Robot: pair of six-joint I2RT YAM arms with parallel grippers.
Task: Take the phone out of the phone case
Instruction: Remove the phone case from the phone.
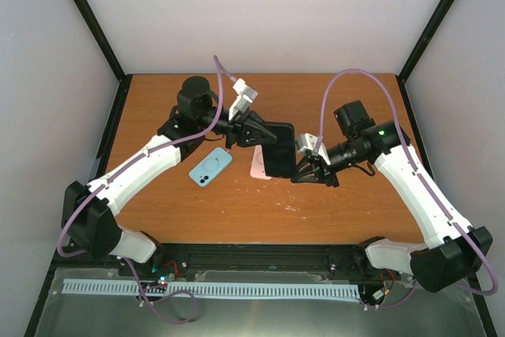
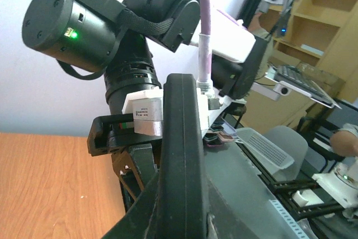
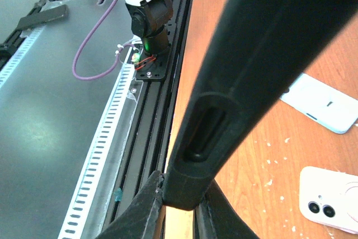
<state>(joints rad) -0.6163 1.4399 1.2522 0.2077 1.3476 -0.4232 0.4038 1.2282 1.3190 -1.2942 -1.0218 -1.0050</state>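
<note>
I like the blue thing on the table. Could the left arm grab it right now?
Probably not yet. The left gripper is shut on the black phone, which the right gripper grips too. The blue thing lies uncovered on the table close by, so once freed it could likely reach.
</note>
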